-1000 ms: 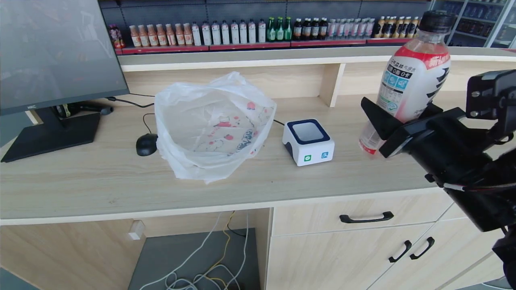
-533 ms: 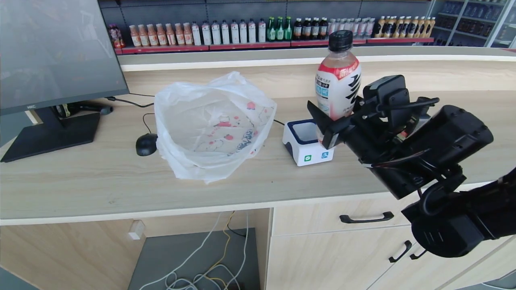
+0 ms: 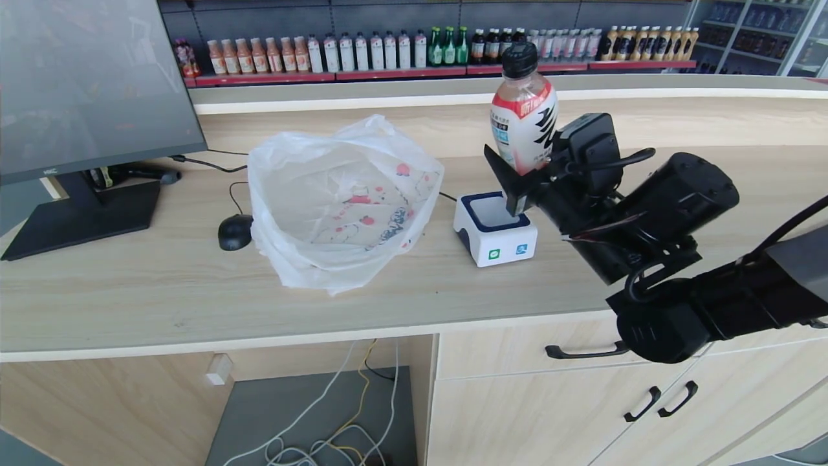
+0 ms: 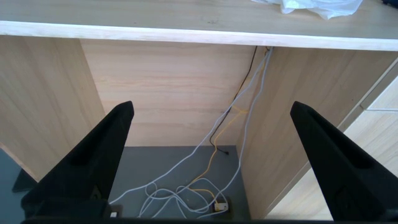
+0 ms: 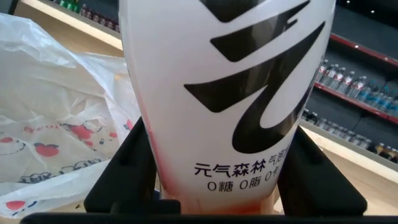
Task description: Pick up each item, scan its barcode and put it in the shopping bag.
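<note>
Nearest, to the left of the scanner (image 3: 495, 230), the left gripper (image 4: 211, 112) is held in front of the counter (image 3: 162, 304), above the height of its top, its jaws spread wide and empty. The right gripper (image 3: 522, 186) is clamped on the lower body of the bottle (image 3: 522, 116), holding it upright just above the scanner's window. Just left of the scanner, the shopping bag (image 3: 343, 200) stands open. I make out nothing inside it, so this looks like the first item at its scan step, with bagging left to do. The bottle's base is hidden behind the near jaw, and I cannot find its barcode.
</note>
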You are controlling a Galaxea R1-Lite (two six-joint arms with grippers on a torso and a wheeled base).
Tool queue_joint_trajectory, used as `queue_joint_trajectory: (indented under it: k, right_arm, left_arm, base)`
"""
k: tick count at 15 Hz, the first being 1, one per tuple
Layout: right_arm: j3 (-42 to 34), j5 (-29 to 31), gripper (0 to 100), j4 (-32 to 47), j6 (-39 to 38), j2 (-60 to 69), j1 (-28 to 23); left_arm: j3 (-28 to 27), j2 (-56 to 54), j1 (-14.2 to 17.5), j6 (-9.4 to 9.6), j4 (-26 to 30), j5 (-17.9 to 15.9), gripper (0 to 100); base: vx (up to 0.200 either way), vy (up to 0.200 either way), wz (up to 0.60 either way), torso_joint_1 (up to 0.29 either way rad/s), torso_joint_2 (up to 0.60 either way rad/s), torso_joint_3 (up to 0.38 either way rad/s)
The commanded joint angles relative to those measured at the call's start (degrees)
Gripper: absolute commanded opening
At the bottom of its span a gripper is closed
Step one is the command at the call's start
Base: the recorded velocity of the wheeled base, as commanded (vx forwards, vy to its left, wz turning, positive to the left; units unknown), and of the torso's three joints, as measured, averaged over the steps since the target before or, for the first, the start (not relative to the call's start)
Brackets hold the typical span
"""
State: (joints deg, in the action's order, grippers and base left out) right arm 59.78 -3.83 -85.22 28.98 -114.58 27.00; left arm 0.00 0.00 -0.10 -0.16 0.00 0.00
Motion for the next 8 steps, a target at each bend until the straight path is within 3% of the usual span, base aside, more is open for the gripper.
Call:
queue_joint_trajectory:
  k: [1, 8]
  right_arm:
    - [2.8, -0.57, 0, 0.06, 0.73, -2.14, -1.51]
    - [6.66, -17.53, 0, -0.12, 9.69, -4.34, -8.9]
  left_arm:
    - [0.0, 0.0, 0.01, -0.02, 0.0, 0.0, 100]
    - [0.0, 0.0, 0.01, -0.02, 0.0, 0.0, 100]
  base:
    - [0.0, 0.0, 0.0, 0.0, 0.0, 0.0]
    - [0.0, 0.0, 0.0, 0.0, 0.0, 0.0]
